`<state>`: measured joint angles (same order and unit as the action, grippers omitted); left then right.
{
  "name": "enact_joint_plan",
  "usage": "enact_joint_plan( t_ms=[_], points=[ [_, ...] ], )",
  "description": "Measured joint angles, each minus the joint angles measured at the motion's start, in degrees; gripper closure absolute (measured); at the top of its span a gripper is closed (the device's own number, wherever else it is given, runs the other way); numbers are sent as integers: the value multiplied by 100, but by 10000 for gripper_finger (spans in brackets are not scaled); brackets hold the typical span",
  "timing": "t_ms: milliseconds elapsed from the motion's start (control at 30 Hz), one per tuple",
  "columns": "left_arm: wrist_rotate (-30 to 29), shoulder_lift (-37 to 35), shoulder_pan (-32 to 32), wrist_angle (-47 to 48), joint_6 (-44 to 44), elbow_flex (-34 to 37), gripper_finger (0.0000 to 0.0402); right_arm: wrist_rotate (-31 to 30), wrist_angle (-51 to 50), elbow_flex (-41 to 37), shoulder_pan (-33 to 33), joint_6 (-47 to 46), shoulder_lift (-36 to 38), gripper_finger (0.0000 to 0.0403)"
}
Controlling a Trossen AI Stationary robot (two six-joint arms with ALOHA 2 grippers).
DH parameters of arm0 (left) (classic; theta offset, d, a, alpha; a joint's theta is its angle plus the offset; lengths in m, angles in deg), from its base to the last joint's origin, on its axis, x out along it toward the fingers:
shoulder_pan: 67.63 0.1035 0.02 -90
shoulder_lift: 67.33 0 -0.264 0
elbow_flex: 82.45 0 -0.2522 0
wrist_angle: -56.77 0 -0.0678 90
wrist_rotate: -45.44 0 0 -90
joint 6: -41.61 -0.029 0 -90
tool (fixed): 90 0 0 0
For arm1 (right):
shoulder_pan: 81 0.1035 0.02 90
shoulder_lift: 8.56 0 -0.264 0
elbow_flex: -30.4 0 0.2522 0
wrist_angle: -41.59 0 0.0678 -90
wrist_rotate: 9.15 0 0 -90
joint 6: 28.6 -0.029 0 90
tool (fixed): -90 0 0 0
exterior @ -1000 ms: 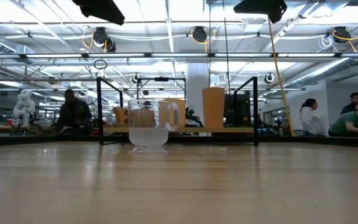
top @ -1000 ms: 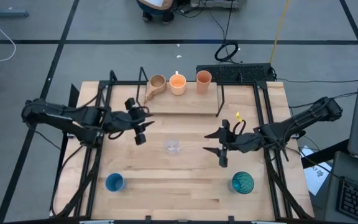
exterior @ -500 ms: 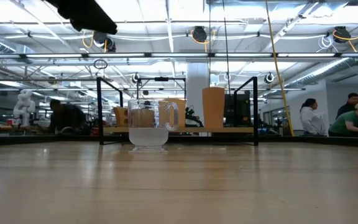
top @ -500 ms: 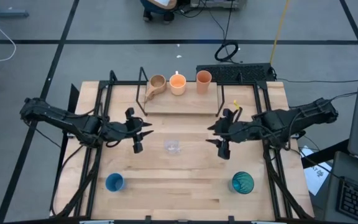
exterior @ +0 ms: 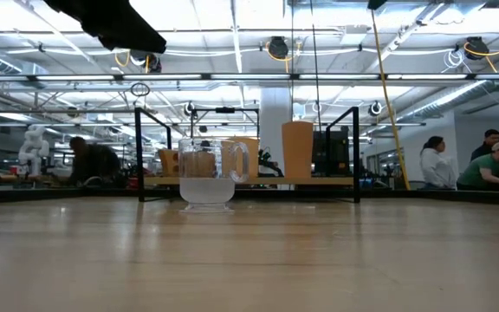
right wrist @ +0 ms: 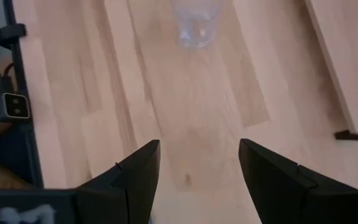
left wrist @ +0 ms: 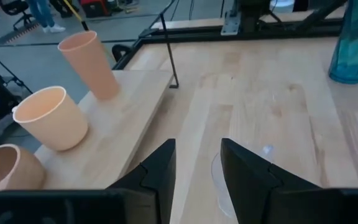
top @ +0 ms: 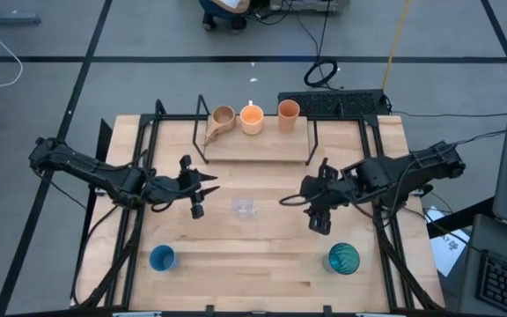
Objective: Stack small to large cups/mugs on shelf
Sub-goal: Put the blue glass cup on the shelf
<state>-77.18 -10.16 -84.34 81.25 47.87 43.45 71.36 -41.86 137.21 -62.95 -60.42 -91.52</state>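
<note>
The shelf at the table's far middle carries a tan mug and two orange cups, each standing on its base. A tiny clear cup stands upright mid-table, a blue cup near left, a teal tumbler near right. My left gripper hovers open just left of the clear cup. My right gripper hovers open to its right, tipped downward, with the clear cup ahead of it. Neither has anything between its fingers.
Black frame rails run along the table's left and right sides. The shelf's thin black legs stand behind the clear cup. Bare wood lies between the blue cup and the tumbler. People sit far behind the table.
My left gripper has sunk and come a little toward the table's near edge, closer to the clear cup's level. My right gripper has risen and tipped from nearly level to pointing steeply down; it has left the top of the low view. No cup has moved.
</note>
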Motion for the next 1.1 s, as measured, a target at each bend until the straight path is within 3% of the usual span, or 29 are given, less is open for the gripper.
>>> enact_joint_plan(
  t_ms=[167,400,600,833,1100],
  points=[
    [120,0,0,-20,-9,-2,273,-178,-4,1,293,-163,-132,193],
    [262,2,0,-28,-144,-2,273,401,-497,1,807,-1102,-92,193],
    [262,2,0,-60,-327,-2,273,963,-861,1,1251,-2483,-93,193],
    [269,2,0,-293,-593,-4,273,998,-1310,1,1798,-3943,-151,193],
    [278,2,42,-461,-659,-4,273,991,-1294,1,2226,-4003,-574,193]
  ],
)
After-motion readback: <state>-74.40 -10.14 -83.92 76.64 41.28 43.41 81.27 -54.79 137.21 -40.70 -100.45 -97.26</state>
